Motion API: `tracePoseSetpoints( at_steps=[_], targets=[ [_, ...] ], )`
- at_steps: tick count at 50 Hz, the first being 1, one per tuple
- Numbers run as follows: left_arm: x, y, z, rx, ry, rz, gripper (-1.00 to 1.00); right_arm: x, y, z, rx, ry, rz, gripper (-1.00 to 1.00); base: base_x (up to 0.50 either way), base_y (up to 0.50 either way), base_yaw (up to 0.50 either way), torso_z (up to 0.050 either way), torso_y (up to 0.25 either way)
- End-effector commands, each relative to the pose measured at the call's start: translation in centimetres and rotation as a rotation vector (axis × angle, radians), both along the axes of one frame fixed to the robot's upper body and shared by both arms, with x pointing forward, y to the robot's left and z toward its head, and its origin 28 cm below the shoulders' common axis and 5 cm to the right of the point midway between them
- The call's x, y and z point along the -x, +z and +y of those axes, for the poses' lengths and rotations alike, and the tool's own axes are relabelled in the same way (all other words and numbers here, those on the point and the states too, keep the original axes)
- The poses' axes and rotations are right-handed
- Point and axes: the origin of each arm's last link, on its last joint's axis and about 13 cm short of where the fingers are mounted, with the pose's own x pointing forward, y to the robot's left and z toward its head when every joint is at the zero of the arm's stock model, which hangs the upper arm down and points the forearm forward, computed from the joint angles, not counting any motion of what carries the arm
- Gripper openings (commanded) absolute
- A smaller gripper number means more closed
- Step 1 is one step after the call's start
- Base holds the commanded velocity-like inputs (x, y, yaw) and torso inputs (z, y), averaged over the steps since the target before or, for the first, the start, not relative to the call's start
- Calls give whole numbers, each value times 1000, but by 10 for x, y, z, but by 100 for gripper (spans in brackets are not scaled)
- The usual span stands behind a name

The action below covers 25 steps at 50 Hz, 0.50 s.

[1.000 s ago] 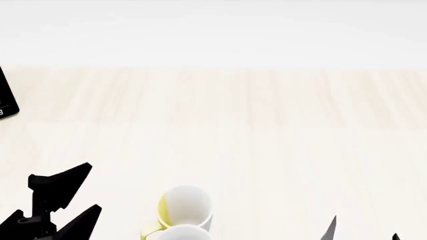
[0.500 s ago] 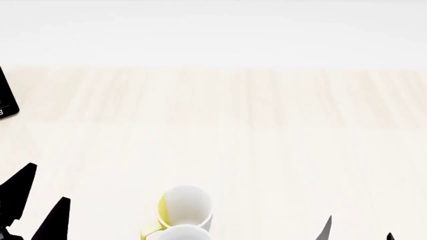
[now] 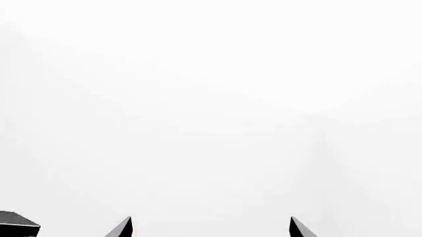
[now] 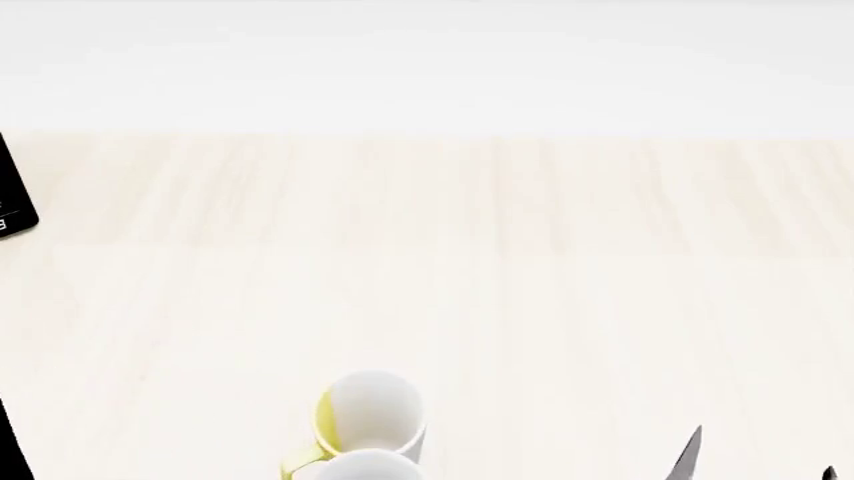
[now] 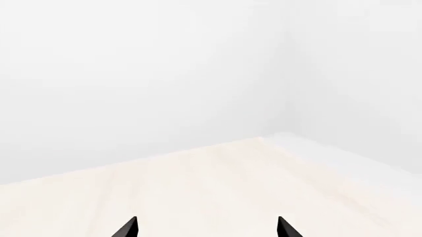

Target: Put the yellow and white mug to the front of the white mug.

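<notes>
The yellow and white mug (image 4: 371, 412) stands upright near the bottom of the head view, its yellow handle (image 4: 300, 466) pointing toward me and left. The rim of the white mug (image 4: 367, 467) shows just nearer to me, cut by the frame edge and close against it. My right gripper (image 4: 758, 466) shows only two black fingertips at the bottom right, well right of the mugs. It is open and empty in the right wrist view (image 5: 206, 229). My left gripper (image 3: 209, 229) is open and empty, facing a blank white wall. Neither wrist view shows a mug.
The light wooden table (image 4: 534, 260) stretches ahead to a white wall. A black object (image 4: 14, 200) lies at the table's left edge. A black sliver (image 4: 8, 440) shows at the head view's bottom left. A dark block (image 3: 17, 226) sits beside the left fingertips.
My left gripper has dropped down and left, almost wholly out of the head view. My right fingertips have shifted slightly right. The mugs have not moved.
</notes>
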Motion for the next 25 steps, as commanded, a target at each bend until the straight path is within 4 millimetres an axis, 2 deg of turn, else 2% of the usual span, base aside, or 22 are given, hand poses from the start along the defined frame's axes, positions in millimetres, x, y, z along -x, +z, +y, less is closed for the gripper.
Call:
tracePoseSetpoints(
  at_steps=[1,6,10,15,25],
  targets=[
    [20,10,-2,50,170,-84,100,11,7,-2,26,-38,-75,100,0,0,0,0,0],
    [30,13,-5,19,314,-138,100,18,10,-2,18,-65,-117,100,0,0,0,0,0],
    [33,12,-7,29,302,-142,100,21,12,-3,13,-69,-131,100,0,0,0,0,0],
    [36,11,-6,32,392,-163,100,24,14,-4,4,-93,-154,100,0,0,0,0,0],
    [42,8,-4,57,399,-154,100,30,16,-9,-1,-120,-201,100,0,0,0,0,0]
  ],
)
